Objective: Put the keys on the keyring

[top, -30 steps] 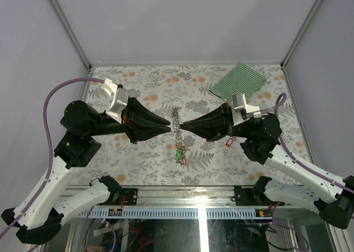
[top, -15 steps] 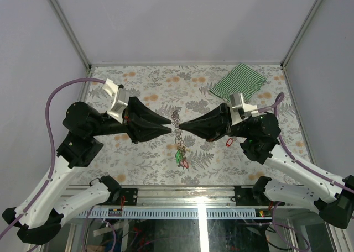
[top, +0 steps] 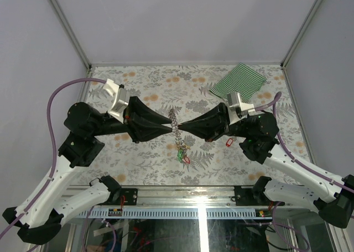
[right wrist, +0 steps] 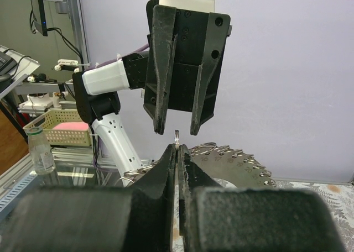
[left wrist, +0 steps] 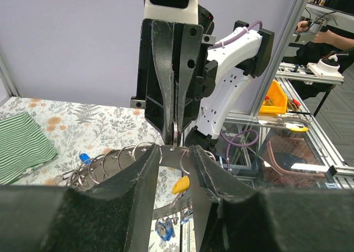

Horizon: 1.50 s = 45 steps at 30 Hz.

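The keyring hangs lifted between both grippers, above the table. It is a grey ring with several small split rings along its rim, and shows in the left wrist view. Keys with green and red tags dangle below it. Yellow and blue tags hang under it. My right gripper is shut on one small split ring. My left gripper is open, its fingers on either side of that ring.
A green-striped cloth lies at the back right. A loose red-tagged key lies under the right arm.
Both grippers have moved closer together at the keyring. The left fingertips now straddle the ring that the right gripper holds. The hanging keys hang about as high as before.
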Motion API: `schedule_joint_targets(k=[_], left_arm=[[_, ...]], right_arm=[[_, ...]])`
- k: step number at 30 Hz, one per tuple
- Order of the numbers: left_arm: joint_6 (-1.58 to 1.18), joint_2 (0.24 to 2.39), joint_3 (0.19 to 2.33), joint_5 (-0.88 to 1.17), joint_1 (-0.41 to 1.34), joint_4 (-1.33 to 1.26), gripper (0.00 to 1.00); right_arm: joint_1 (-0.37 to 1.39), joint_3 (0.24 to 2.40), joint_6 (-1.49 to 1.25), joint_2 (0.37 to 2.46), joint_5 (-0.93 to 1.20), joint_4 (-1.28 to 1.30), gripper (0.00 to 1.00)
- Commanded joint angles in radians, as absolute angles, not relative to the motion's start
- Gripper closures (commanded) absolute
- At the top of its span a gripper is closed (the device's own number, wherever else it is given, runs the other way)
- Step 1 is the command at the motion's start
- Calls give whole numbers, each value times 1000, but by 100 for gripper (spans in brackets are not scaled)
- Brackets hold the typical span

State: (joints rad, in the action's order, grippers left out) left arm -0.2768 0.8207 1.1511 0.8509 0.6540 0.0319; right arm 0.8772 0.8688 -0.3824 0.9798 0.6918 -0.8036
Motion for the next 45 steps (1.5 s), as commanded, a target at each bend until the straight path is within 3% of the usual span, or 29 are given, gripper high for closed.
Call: schedule_joint_targets(k=[1, 9, 45], left_arm=[[-297, 819, 1136, 841, 658, -43, 70], [-302, 827, 1126, 848, 658, -59, 65], [-319, 841, 1106, 843, 660, -89, 67]], right_arm=[[880, 900, -387, 970, 663, -880, 100], [881, 908, -398, 982, 667, -884, 100], [880, 931, -423, 997, 658, -888, 100]])
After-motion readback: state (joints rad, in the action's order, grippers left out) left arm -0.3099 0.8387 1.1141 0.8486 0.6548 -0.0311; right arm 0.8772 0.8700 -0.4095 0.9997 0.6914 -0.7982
